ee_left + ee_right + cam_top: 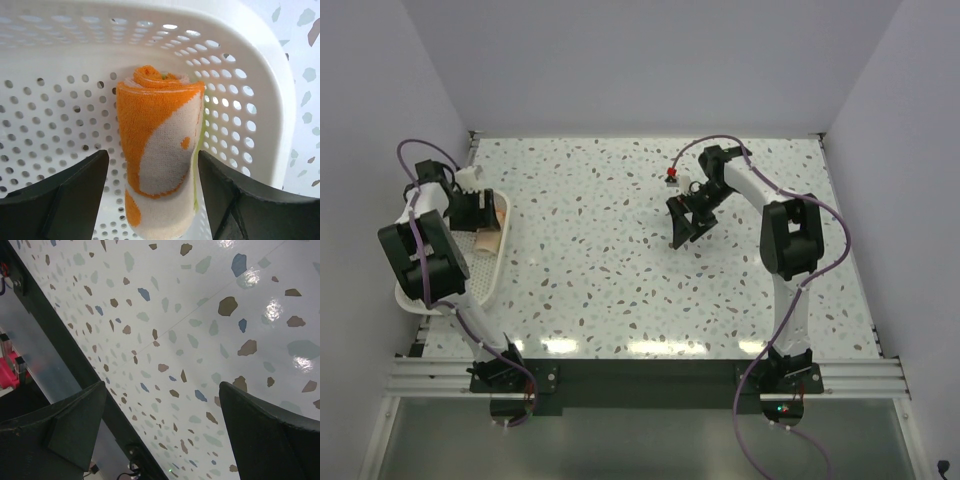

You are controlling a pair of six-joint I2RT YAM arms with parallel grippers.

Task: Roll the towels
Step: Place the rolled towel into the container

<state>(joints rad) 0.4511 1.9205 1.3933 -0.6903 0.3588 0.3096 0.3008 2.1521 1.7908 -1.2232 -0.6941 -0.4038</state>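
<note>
While rolled towel (160, 155) sits in basket (260, 100) at 9 o'clock on worktop (620, 250), left claw (152, 160) straddles it, spread, not gripping; roll's long axis runs 12-to-6 between jaws; right claw (162, 385) wide, empty, well apart toward 1 o'clock.

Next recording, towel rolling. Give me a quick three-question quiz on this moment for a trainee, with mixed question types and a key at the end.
1. True or false: the rolled towel lies outside the basket.
2. What is between the fingers of the right claw? A) a towel B) the basket C) nothing, only table below
3. Fill in: the left claw is ___, with a finger on either side of the towel.
Key: 1 false; 2 C; 3 open.
</note>
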